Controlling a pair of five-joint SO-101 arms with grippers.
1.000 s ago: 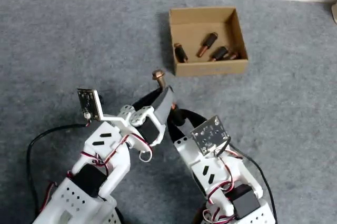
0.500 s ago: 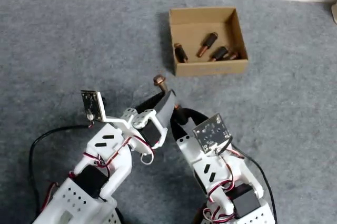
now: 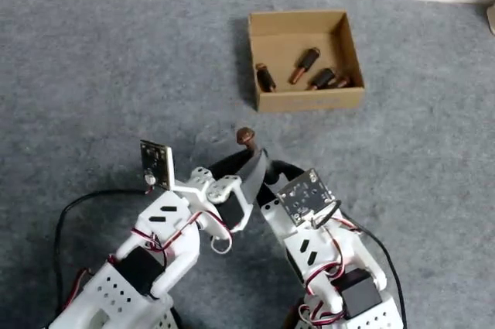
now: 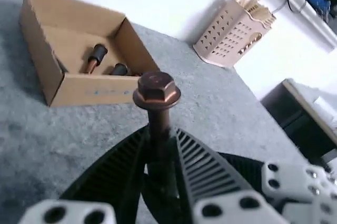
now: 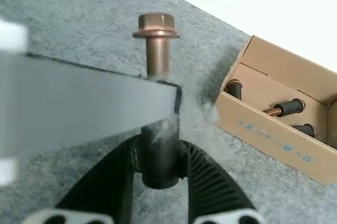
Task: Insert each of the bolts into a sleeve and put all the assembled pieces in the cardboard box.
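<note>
Left jaws clamped on bolt shank, head up. Right jaws grip sleeve just below, in line with bolt. Box near ahead, front wall facing jaws; bare bench lies between.

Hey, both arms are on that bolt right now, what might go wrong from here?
One: in the right wrist view much of the bolt shank shows above the sleeve; if the left gripper lets go early, the bolt may tip out. Two: the left gripper crosses close in front of the sleeve held by the right gripper, so pulling away could snag and knock the pair loose.
</note>
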